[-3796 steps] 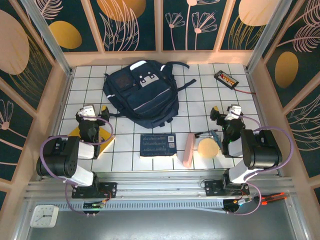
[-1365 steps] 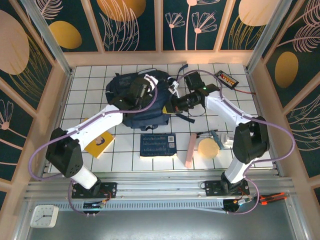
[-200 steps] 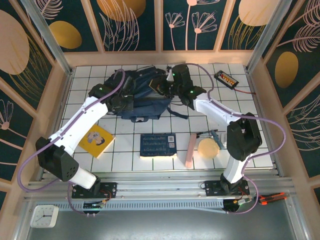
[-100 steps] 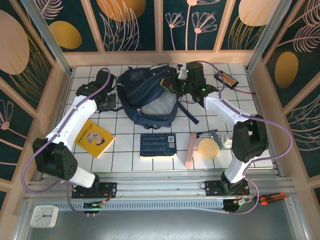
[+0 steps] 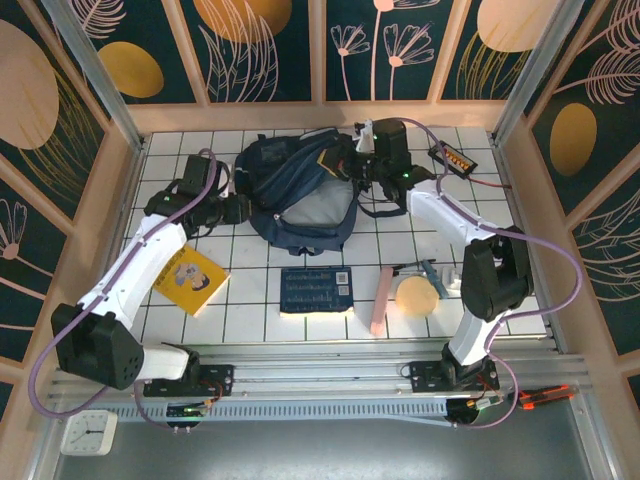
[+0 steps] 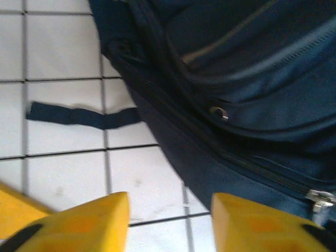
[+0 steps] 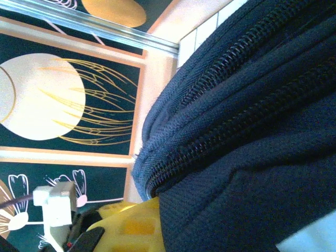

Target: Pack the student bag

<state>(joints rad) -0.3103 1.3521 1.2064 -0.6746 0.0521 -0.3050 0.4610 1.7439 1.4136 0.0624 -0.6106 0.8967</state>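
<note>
Your right claw (image 5: 354, 163) pinches the large navy fabric student bag (image 5: 285, 178) open; your left claw (image 6: 169, 214) gapes empty beside it; packing looks unstarted.

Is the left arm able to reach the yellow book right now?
Probably yes. The book lies bare on the tiles beside that arm, nearer its base than the left gripper, which hangs open and empty next to the bag.
</note>
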